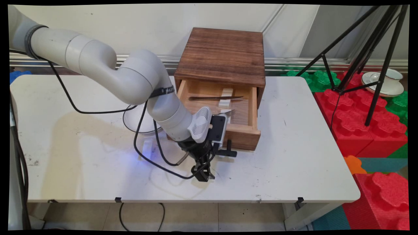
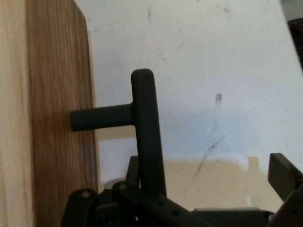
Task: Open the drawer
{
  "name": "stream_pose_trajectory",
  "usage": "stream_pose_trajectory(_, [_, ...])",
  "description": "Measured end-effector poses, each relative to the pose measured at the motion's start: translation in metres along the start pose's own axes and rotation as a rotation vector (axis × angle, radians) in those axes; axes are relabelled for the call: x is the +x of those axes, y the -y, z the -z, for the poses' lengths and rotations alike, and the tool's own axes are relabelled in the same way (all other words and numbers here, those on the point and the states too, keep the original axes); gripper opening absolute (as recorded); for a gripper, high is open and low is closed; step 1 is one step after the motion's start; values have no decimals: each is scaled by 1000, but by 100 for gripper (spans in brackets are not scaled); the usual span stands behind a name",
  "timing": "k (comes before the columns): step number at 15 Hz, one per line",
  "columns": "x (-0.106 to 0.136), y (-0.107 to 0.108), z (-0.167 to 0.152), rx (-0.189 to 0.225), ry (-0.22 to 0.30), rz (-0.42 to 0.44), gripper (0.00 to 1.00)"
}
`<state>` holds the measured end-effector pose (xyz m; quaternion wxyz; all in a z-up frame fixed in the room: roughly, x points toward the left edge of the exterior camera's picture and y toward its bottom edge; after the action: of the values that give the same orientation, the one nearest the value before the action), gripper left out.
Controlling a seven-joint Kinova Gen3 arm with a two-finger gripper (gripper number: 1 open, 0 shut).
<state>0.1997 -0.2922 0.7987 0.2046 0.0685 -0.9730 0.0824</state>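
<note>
A dark wooden box (image 1: 223, 55) stands at the table's back with its light wooden drawer (image 1: 243, 133) pulled out toward the near side. Inside the drawer lie a knife (image 1: 214, 98), a fork (image 1: 228, 113) and two small white rests (image 1: 226, 98). A black T-shaped handle (image 1: 228, 152) (image 2: 142, 118) sticks out of the drawer front. My gripper (image 1: 202, 173) (image 2: 208, 175) hangs low over the table just in front of the handle, open. In the hand view the handle's bar runs close beside the left finger, and the right finger (image 2: 284, 175) stands well apart from it.
A white bowl (image 1: 130, 122) sits on the table behind the arm, partly hidden. Black cables (image 1: 156, 160) loop down beside the gripper. Off the table's right edge are red and green foam blocks (image 1: 369, 127), a black tripod (image 1: 375, 65) and a cup on a saucer (image 1: 382, 81).
</note>
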Motion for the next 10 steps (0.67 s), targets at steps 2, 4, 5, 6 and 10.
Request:
stream_pose_trajectory(2, [2,-6,1,-3,-4,-5,100])
stream_pose_trajectory(4, [3,-12,1,-6,-8,-9,100])
stream_pose_trajectory(5, [4,-15,2,-6,-9,-11,100])
stream_pose_trajectory(6, [5,-17,2,-7,-11,-13,100])
stream_pose_trajectory(10, [8,-25,4,-10,-17,-18,100])
